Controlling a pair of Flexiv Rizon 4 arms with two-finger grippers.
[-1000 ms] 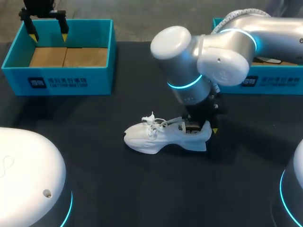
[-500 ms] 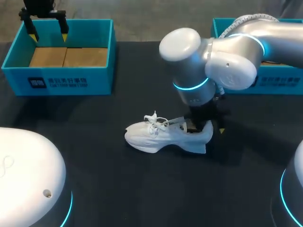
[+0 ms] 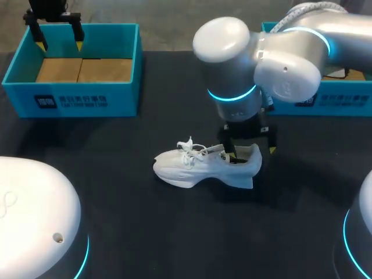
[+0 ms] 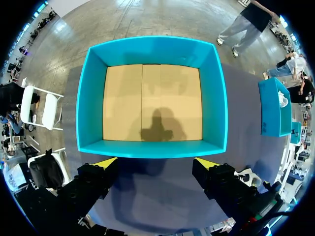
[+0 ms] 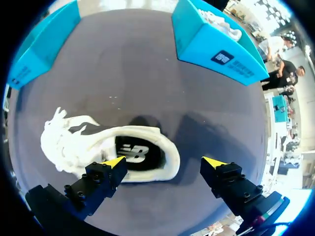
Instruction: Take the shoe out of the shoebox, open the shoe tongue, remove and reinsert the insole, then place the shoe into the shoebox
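Observation:
A white shoe [image 3: 200, 167] with loose laces lies on the black table, toe toward my left. Its dark insole [image 5: 133, 152] shows inside the opening. My right gripper [image 3: 251, 150] hangs open just above the heel, one finger over the opening and the other past the heel, neither gripping. In the right wrist view the gripper [image 5: 165, 163] has the shoe [image 5: 93, 142] under it and ahead. My left gripper [image 3: 59, 42] is open over the left blue shoebox [image 3: 75, 102], whose cardboard floor is bare [image 4: 152, 103]; in its own view the gripper [image 4: 157, 164] holds nothing.
A second blue box [image 3: 325, 102] stands at the back right, partly behind my right arm, with another white shoe [image 5: 216, 19] in it. The bases of both arms fill the near corners of the table [image 3: 145, 232].
My right gripper has opened and let go of the shoe's heel, lifting slightly. The shoe stays where it was. The left arm has not moved.

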